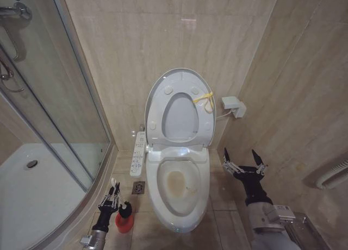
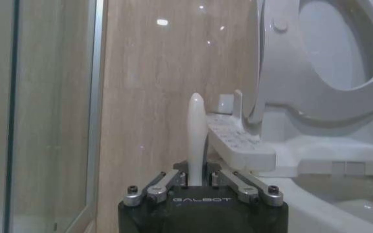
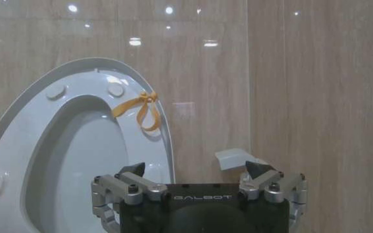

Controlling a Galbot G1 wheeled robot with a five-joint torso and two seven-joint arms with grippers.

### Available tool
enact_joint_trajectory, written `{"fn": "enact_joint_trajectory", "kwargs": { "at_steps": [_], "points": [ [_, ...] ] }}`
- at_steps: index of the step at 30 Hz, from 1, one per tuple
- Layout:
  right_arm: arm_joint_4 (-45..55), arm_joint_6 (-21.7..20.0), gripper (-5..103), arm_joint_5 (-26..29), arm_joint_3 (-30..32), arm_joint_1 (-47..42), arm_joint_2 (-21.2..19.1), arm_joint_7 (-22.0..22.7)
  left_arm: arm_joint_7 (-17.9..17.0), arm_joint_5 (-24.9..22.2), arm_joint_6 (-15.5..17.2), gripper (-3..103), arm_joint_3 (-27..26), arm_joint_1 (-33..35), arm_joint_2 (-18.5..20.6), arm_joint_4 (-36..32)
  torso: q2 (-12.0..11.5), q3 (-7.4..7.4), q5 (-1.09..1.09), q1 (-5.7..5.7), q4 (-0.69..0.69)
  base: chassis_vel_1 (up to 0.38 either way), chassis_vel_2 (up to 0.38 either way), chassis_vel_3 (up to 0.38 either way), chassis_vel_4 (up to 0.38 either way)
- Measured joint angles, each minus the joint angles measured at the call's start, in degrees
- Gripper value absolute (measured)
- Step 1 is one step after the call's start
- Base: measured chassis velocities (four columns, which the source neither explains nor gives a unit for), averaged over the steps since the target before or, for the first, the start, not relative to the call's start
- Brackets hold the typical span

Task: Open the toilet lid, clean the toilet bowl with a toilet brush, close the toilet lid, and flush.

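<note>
While the glossy white toilet lid stands raised against the beige stone-look wall tiles, with the ring-shaped seat folded up in front of it, the elongated ceramic toilet bowl lies open below, a brownish stain showing in its hollow. A small yellow tie is knotted in a loop at the lid's edge. The long white button panel juts from the bowl's side, speckled with tiny keys.

Low on the floor beside the bowl, the left gripper pinches the thin white stick handle of the toilet brush; from the left wrist the smooth, round-tipped handle rises straight up between the metal fingers, which press against it from both sides. Just beside that gripper sits the little round red cup holder with something dark at its top.

On the bowl's other side the right gripper hangs in the air near the tiled side wall, its two dark pointed fingers spread wide and holding nothing. A small white box is fixed to the wall behind it, level with the lid. The curved glass shower screen and white shower tray fill the robot's left.
</note>
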Motion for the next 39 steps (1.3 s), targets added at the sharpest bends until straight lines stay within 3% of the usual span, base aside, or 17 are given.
{"fn": "enact_joint_trajectory", "kwargs": {
  "at_steps": [12, 30, 39],
  "points": [
    [0.0, 0.0, 100, 0.0, 0.0, 0.0, 0.0, 0.0, 0.8, 1.4, -1.2, 17, 1.4, -3.5, -0.6, 7.6, 0.0, 0.00, 0.00, 0.00, 0.00, 0.000, 0.000, 0.000, 0.000],
    [0.0, 0.0, 100, 0.0, 0.0, 0.0, 0.0, 0.0, 0.7, 3.0, -1.9, 17, 1.0, -5.1, -0.8, 13.5, 0.0, 0.00, 0.00, 0.00, 0.00, 0.000, 0.000, 0.000, 0.000],
    [0.0, 0.0, 100, 0.0, 0.0, 0.0, 0.0, 0.0, 1.6, 3.8, -2.9, 17, 2.1, -9.5, -2.1, 18.7, 0.0, 0.00, 0.00, 0.00, -0.01, 0.000, 0.000, 0.000, 0.000]
  ]
}}
